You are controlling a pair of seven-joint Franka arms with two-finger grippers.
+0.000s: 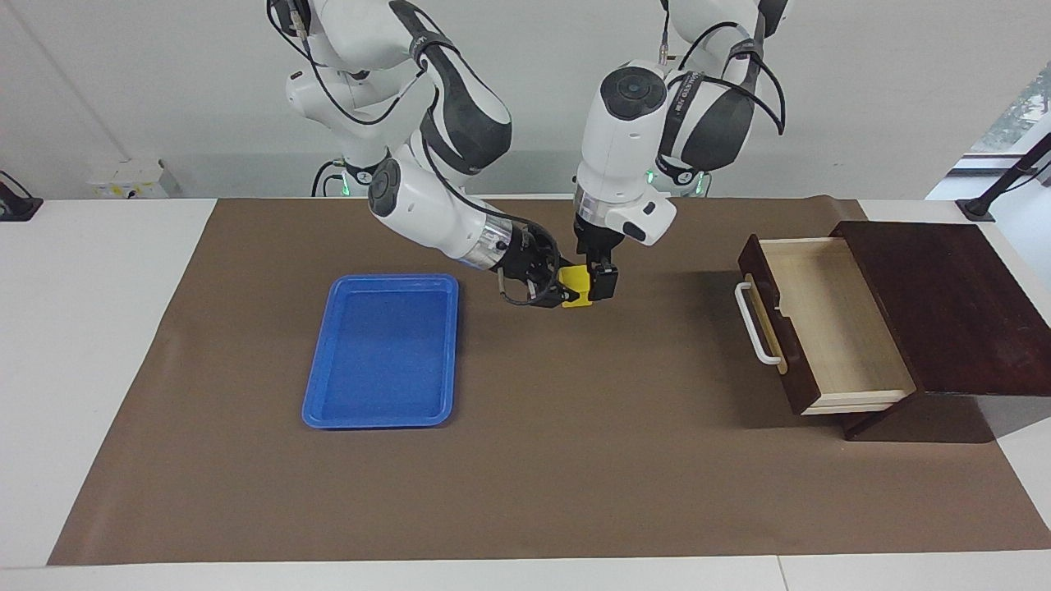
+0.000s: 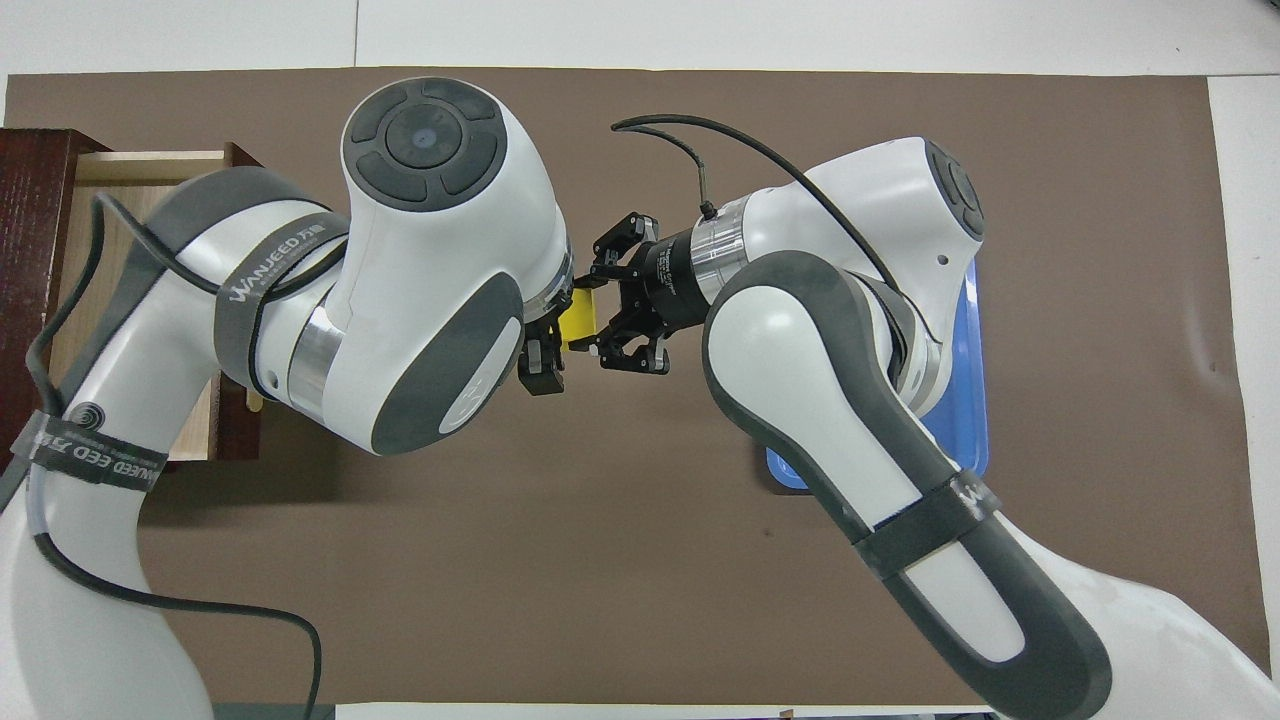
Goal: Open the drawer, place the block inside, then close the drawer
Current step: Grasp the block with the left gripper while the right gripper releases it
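The small yellow block [image 1: 576, 289] is held above the brown mat, in the middle of the table, by my right gripper [image 1: 565, 289], which is shut on it; it also shows in the overhead view [image 2: 578, 318]. My left gripper [image 1: 604, 282] has come down at the block, with one finger [image 1: 608, 281] against the block's side toward the drawer, and looks open around it. The drawer [image 1: 829, 320] of the dark brown box stands pulled out at the left arm's end, its pale wood inside empty and its white handle [image 1: 756, 324] facing the middle of the table.
A blue plastic tray [image 1: 382, 353] lies empty on the mat toward the right arm's end. The dark brown box top [image 1: 952, 304] sits at the table's edge. In the overhead view the left arm covers much of the drawer [image 2: 140, 168].
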